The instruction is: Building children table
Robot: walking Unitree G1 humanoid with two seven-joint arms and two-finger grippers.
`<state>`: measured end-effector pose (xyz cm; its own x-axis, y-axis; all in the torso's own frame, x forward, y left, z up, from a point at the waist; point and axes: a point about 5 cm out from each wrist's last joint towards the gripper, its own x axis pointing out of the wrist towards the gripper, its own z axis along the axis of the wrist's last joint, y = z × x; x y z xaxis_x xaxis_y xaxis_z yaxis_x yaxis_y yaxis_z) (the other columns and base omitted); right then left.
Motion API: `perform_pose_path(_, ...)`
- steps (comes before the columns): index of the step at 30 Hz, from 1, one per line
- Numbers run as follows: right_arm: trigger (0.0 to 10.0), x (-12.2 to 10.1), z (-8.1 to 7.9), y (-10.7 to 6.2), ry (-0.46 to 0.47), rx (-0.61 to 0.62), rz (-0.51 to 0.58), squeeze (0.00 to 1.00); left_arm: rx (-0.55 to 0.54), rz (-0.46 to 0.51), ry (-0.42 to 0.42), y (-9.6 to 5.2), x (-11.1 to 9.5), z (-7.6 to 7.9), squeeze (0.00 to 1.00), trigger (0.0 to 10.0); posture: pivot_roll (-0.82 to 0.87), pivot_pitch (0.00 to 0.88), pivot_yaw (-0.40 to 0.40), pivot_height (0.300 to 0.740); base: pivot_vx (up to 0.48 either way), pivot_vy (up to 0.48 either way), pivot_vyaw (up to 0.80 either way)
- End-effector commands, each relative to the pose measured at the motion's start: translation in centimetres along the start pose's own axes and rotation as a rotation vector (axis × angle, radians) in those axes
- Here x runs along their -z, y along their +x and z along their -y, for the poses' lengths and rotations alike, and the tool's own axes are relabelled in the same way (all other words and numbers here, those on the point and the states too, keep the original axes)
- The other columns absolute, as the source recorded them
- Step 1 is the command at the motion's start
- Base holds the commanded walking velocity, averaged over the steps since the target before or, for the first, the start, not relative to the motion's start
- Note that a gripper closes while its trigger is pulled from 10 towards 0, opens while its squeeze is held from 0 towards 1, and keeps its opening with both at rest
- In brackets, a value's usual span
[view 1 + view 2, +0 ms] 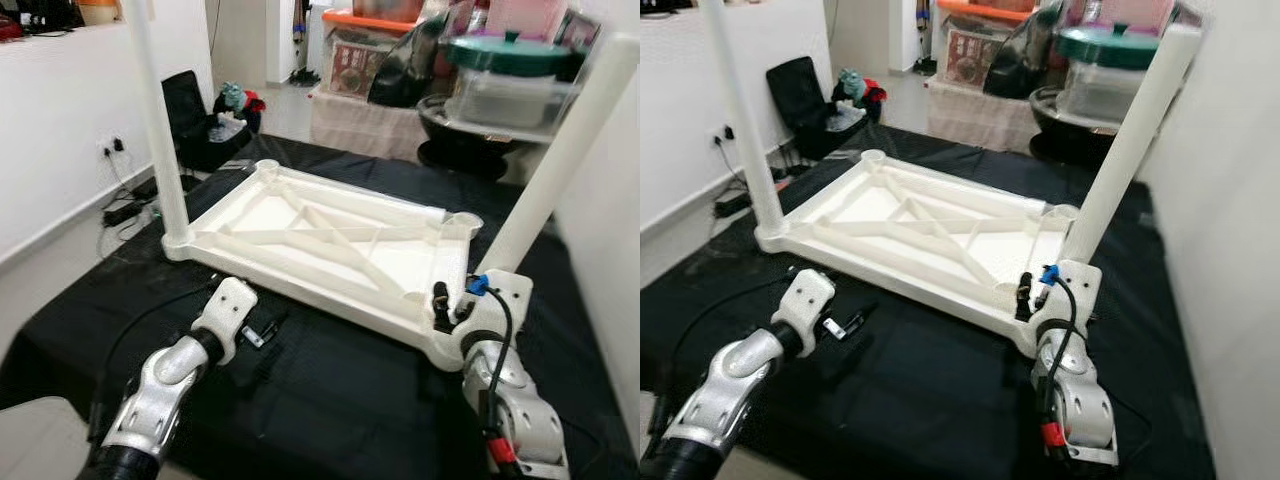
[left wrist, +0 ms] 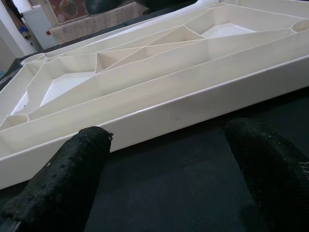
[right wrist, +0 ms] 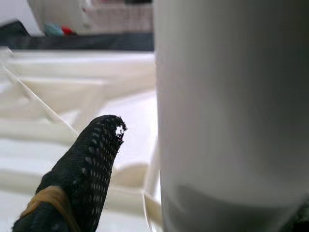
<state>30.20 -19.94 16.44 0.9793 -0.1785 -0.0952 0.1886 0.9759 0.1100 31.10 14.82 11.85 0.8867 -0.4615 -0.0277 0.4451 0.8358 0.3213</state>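
At five o'clock of the tabletop (image 1: 330,245), the right gripper (image 1: 448,305) is open around a leg (image 1: 555,165) near its socket. Left gripper (image 2: 169,164), spread, waits at seven. Legs look stiff, light, smooth; hold them low.

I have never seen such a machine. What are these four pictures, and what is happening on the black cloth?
A humanoid robot is building a small table. Two pictures come from its head cameras, two from cameras on its wrists. On the black cloth lies the white tabletop, upside down, with two white legs standing in its near corners. The right gripper has its jaws around the right leg. The left gripper hovers open just before the tabletop's near edge, holding nothing. The left leg stands free.
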Motion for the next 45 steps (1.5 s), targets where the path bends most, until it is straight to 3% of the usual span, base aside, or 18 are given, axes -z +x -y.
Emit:
perform_pose_path(1, 10.0, 0.2, -0.4, 0.1, 0.014, -0.039, -0.009, 0.00, 0.005, -0.008, -0.004, 0.0, 0.2, 0.3, 0.00, 10.0, 0.03, 0.000, -0.089, 0.740, 0.000, 0.000, 0.00)
perform_pose_path(3, 10.0, -2.7, -3.2, -1.7, 0.047, -0.445, 0.144, 0.00, 0.006, -0.005, -0.003, 0.1, 0.2, 0.3, 0.00, 10.0, 0.03, 0.000, -0.089, 0.740, 0.000, 0.000, 0.00)
perform_pose_path(4, 10.0, -2.7, -3.2, -1.7, 0.047, -0.445, 0.144, 0.00, 0.006, -0.005, -0.003, 0.1, 0.2, 0.3, 0.00, 10.0, 0.03, 0.000, -0.089, 0.740, 0.000, 0.000, 0.00)
perform_pose_path(6, 10.0, -3.9, -5.4, -5.1, 0.011, -0.852, 0.230, 0.00, 0.007, -0.004, -0.001, 0.1, 0.1, 0.2, 0.00, 10.0, 0.04, 0.000, -0.088, 0.740, 0.000, 0.000, 0.00)
perform_pose_path(7, 10.0, -3.8, -5.7, -5.9, -0.005, -0.938, 0.230, 0.00, 0.007, -0.004, 0.000, 0.1, 0.1, 0.2, 0.00, 10.0, 0.04, 0.000, -0.090, 0.740, 0.000, 0.000, 0.00)
perform_pose_path(9, 10.0, -3.3, -5.8, -6.3, -0.035, -0.980, 0.215, 0.00, 0.007, -0.004, 0.000, 0.0, 0.1, 0.2, 0.00, 10.0, 0.04, 0.000, -0.091, 0.740, 0.000, 0.000, 0.00)
perform_pose_path(13, 10.0, -2.3, -6.0, -6.2, -0.075, -0.988, 0.188, 0.00, 0.005, -0.004, 0.001, 0.0, 0.1, 0.1, 0.00, 10.0, 0.05, 0.000, -0.092, 0.740, 0.000, 0.000, 0.00)
perform_pose_path(14, 8.5, -2.2, -6.0, -6.0, -0.072, -0.979, 0.190, 0.00, 0.004, -0.005, 0.001, -0.1, 0.1, 0.1, 0.00, 10.0, 0.05, 0.000, -0.093, 0.740, 0.000, 0.000, 0.00)
perform_pose_path(15, 8.5, -2.2, -6.0, -6.0, -0.072, -0.979, 0.190, 0.00, 0.004, -0.005, 0.001, -0.1, 0.1, 0.1, 0.00, 10.0, 0.05, 0.000, -0.093, 0.740, 0.000, 0.000, 0.00)
perform_pose_path(16, 5.5, -2.1, -6.0, -5.8, -0.074, -0.964, 0.188, 0.00, 0.004, -0.005, 0.002, -0.1, 0.1, 0.1, 0.00, 10.0, 0.05, 0.000, -0.091, 0.740, 0.000, 0.000, 0.00)
perform_pose_path(17, 5.5, -2.1, -6.0, -5.8, -0.074, -0.964, 0.188, 0.00, 0.004, -0.005, 0.002, -0.1, 0.1, 0.1, 0.00, 10.0, 0.05, 0.000, -0.091, 0.740, 0.000, 0.000, 0.00)
perform_pose_path(18, 0.0, -1.9, -5.8, -5.2, -0.081, -0.921, 0.182, 0.00, 0.004, -0.006, 0.003, -0.1, 0.1, 0.1, 0.00, 10.0, 0.05, 0.000, -0.091, 0.740, 0.000, 0.000, 0.00)
perform_pose_path(25, 0.0, -1.7, -4.5, -4.1, -0.073, -0.816, 0.180, 0.00, 0.007, -0.004, 0.006, -0.1, 0.1, 0.0, 0.00, 10.0, 0.04, 0.000, -0.086, 0.740, 0.000, 0.000, 0.00)
perform_pose_path(45, 0.0, -1.2, -4.8, -4.8, -0.083, -0.854, 0.175, 0.00, 0.012, 0.001, 0.004, 0.1, 0.0, 0.2, 0.00, 10.0, 0.04, 0.000, -0.085, 0.740, 0.000, 0.000, 0.00)
